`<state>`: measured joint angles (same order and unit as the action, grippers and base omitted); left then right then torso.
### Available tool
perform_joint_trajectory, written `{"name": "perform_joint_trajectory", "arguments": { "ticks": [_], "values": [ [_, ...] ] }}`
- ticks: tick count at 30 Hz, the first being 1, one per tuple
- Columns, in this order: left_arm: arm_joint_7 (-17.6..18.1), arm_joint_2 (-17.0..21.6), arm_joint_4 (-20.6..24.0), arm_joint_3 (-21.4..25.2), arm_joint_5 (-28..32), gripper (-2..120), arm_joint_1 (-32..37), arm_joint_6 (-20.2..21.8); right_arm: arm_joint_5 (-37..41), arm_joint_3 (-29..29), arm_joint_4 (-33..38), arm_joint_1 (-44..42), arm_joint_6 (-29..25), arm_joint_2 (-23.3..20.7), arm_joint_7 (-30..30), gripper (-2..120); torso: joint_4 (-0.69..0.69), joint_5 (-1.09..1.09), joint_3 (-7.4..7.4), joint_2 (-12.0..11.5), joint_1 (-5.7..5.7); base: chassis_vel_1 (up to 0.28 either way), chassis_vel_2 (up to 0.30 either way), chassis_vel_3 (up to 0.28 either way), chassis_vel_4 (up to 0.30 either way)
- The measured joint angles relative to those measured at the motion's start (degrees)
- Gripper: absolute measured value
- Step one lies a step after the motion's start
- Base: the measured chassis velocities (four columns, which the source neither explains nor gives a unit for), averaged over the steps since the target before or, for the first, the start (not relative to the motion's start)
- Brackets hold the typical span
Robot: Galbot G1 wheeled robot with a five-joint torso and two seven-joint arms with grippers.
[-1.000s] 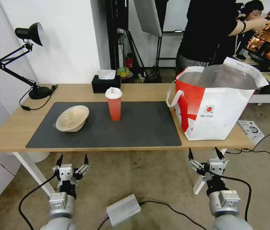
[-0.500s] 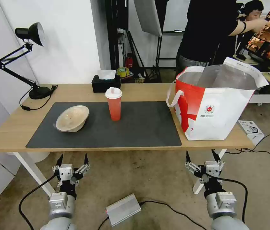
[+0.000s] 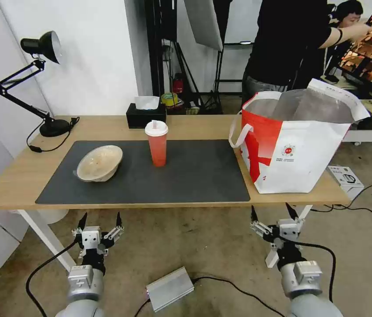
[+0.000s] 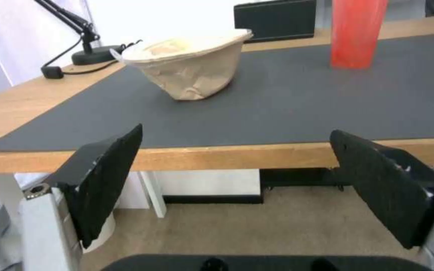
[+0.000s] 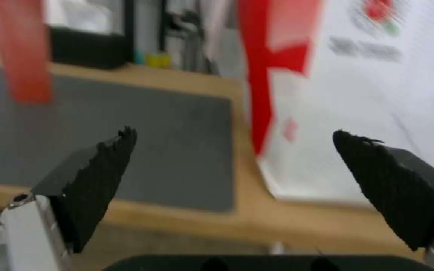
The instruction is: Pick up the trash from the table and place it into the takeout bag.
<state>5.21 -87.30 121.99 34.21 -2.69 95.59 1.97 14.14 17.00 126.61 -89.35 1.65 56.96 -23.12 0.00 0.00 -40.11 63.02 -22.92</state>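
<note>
Both grippers wait below the table edge, jaws released

Head view: left gripper (image 3: 99, 219) sits nearer the beige bowl (image 3: 99, 163) and cup (image 3: 156, 144) on the mat; right gripper (image 3: 272, 211) hangs under the takeout bag (image 3: 300, 149). Left wrist view: the bowl (image 4: 192, 64) lies ahead and above the spread fingers (image 4: 107, 177)

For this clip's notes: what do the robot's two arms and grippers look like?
Both arms are built alike. Each has a rounded silver-grey metal wrist section and a dark joint. On it sits a boxy silver gripper, the left gripper and the right gripper. Each gripper carries two black, pointed, textured fingers. A black cable loops off each wrist.
</note>
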Motion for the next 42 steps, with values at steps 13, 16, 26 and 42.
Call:
{"name": "perform_joint_trajectory", "arguments": {
  "ticks": [13,16,26,42],
  "values": [
    [-0.2,0.1,-0.1,-0.5,0.0,100,-0.9,0.1,19.5,-9.3,0.8,20.5,4.1,-11.0,5.7,100,-0.01,0.00,0.00,0.0,0.00,0.000,0.000,0.000,0.000],
    [-0.3,-0.1,0.1,-0.5,-0.1,100,-0.9,0.2,24.0,-14.5,-1.4,29.0,5.0,-12.8,6.4,100,0.00,0.00,-0.01,0.0,-0.01,0.000,0.000,0.000,0.000],
    [-0.3,-0.4,0.2,-0.4,-0.4,100,-0.6,0.2,37.7,-26.8,-7.4,48.2,12.3,-12.1,6.6,100,0.00,0.01,0.00,0.0,0.00,0.000,0.000,0.000,0.000],
    [-0.3,-0.1,0.1,0.3,-0.3,100,-0.7,0.0,42.7,-37.0,-18.6,62.2,16.4,-4.4,6.0,100,-0.01,0.01,0.00,0.0,-0.01,0.000,0.000,0.000,0.000]
  ]
}}
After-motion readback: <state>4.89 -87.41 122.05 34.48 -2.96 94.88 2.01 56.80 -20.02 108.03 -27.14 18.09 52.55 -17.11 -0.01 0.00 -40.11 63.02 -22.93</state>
